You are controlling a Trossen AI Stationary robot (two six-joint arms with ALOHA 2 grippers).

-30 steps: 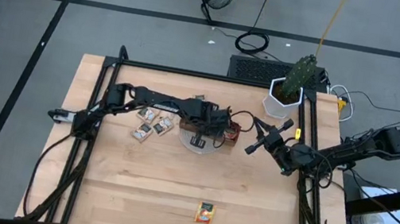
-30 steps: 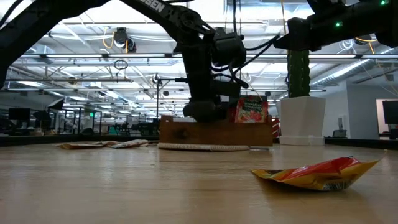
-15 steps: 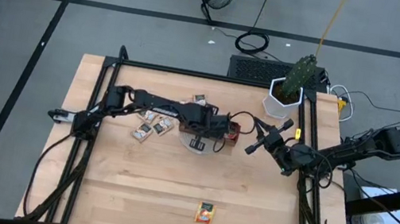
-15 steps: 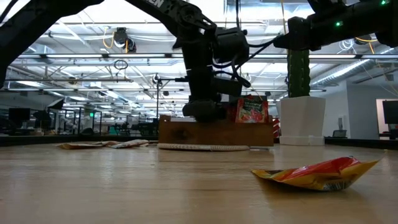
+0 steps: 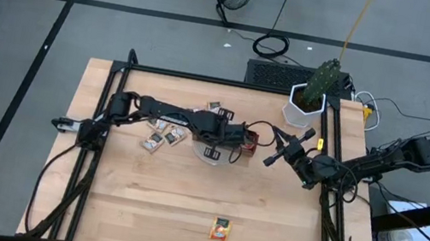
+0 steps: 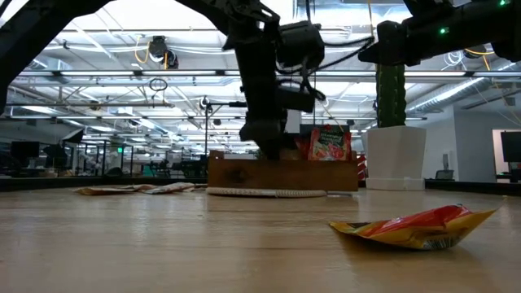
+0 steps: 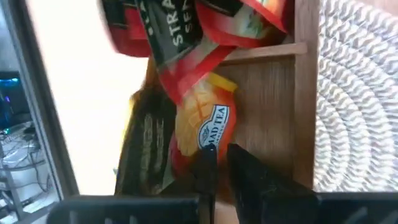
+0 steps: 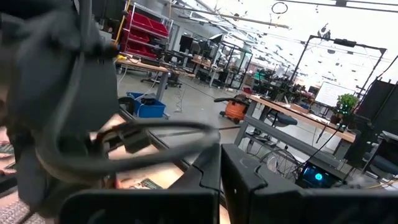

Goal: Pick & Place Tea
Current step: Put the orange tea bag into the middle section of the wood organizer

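Observation:
The brown wooden tray (image 6: pixel 281 173) stands on a round woven mat (image 7: pixel 354 93) at the table's middle. In one compartment an orange-yellow tea sachet (image 7: pixel 205 124) lies on the tray floor. Red sachets (image 7: pixel 186 37) lean over it, and one red sachet (image 6: pixel 328 144) stands up in the tray. My left gripper (image 7: pixel 222 158) hangs over that compartment, slanting down, its fingers a little apart with nothing between them. My right gripper (image 5: pixel 274 156) is shut and held in the air to the right of the tray. One orange-yellow sachet (image 5: pixel 220 228) lies near the table's near edge. My left gripper has one fingertip (image 7: pixel 206 163) at the near edge of the orange-yellow sachet (image 7: pixel 200 146) in the tray. Whether it touches the sachet, I cannot tell. The sachet lies on the compartment floor, not lifted.
Several beige sachets (image 5: pixel 159 136) lie on the table left of the tray, and one more (image 5: pixel 215 106) lies behind it. A cactus in a white pot (image 5: pixel 304 104) stands at the far right. Bare wood spreads across the near half of the table.
My left gripper has risen a little above the tray and its wrist has turned. The sachets in the tray have stayed where they were.

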